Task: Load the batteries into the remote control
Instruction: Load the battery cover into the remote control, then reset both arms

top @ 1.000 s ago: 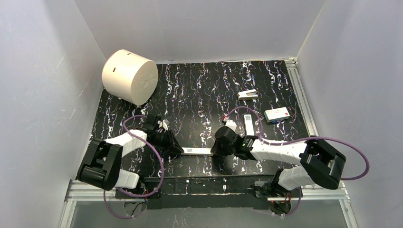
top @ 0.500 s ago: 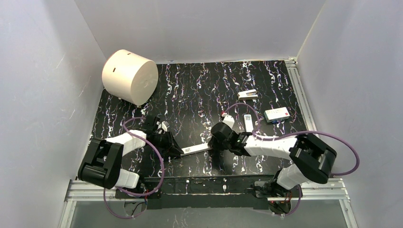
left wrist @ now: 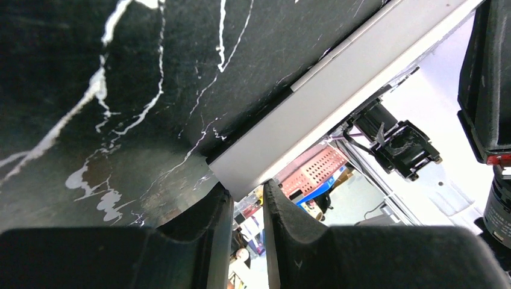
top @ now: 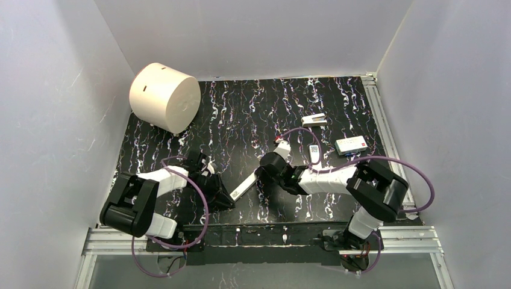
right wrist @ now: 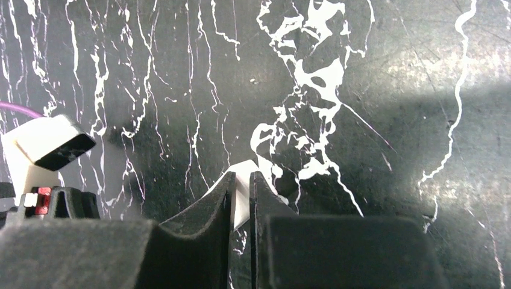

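Your right pincer [right wrist: 242, 180] is clamped on one end of the white strip [top: 244, 185], probably to steer it. Left pincer [left wrist: 247, 192]: nearly together, the strip's other end between its tips.

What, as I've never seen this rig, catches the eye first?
A big cream cylinder sits in the far left corner. Near the front centre, the left gripper and right gripper each pinch one end of a slim white bar, slanted between them.
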`<state>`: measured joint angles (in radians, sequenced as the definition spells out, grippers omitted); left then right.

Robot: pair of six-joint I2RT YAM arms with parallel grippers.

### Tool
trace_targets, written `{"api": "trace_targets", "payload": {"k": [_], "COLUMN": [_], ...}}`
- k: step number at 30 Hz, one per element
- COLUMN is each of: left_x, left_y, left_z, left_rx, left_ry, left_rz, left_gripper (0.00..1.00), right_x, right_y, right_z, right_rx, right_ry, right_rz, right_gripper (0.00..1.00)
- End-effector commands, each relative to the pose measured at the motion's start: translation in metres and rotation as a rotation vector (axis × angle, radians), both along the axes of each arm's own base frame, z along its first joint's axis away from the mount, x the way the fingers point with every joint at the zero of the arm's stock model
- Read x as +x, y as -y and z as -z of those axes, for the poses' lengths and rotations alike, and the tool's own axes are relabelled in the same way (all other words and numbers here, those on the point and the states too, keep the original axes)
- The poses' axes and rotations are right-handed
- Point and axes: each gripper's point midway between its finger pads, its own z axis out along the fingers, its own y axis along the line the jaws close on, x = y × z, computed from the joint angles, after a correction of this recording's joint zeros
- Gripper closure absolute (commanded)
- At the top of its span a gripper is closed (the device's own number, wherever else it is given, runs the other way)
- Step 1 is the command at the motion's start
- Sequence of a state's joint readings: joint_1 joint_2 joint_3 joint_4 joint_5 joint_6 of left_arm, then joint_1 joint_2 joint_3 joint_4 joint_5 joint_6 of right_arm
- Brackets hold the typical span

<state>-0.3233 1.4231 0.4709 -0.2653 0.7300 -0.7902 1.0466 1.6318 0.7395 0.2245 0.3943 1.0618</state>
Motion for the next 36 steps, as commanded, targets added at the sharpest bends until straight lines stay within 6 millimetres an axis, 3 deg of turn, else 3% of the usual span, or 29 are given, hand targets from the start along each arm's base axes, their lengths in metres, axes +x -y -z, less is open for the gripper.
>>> {"api": "trace_targets", "payload": {"k": [1,10,17,27,32,36], "left_x": [0.046,0.055,0.064,0.074,0.077,0.075], "left_y": [-0.049,-0.044,-0.039,-0.037,-0.044,-0.055], "left_z": [0.049,0.041,0.028,0.004,-0.018,-0.052], "left_rx": [0.388,0.366,0.348,0.34,0.368,0.398], "left_ry": [0.214,0.247,0.264,0.309,0.363,0.451], "left_rz": [-0.094,-0.095,-0.07,-0.067,-0.079,-0.102], "left_gripper": [1.0,1.0,0.94,0.7,0.51,0.42], "right_x": [-0.133,-0.118,-0.104,-0.072,-0.053,-0.038], "right_y": [-0.014,-0.003,0.022,0.047,0.069,0.1], "right_z": [0.023,-0.003,-0.003,-0.032,-0.063,-0.097], "right_rx": [-0.026,-0.02,-0.085,-0.16,-0.178,-0.233], "right_ry": [-0.366,-0.244,-0.189,-0.084,0.003,0.121], "right_rz": [-0.403,-0.36,-0.263,-0.155,-0.095,-0.031], "right_gripper": [0.92,0.91,0.87,0.7,0.61,0.46]}}
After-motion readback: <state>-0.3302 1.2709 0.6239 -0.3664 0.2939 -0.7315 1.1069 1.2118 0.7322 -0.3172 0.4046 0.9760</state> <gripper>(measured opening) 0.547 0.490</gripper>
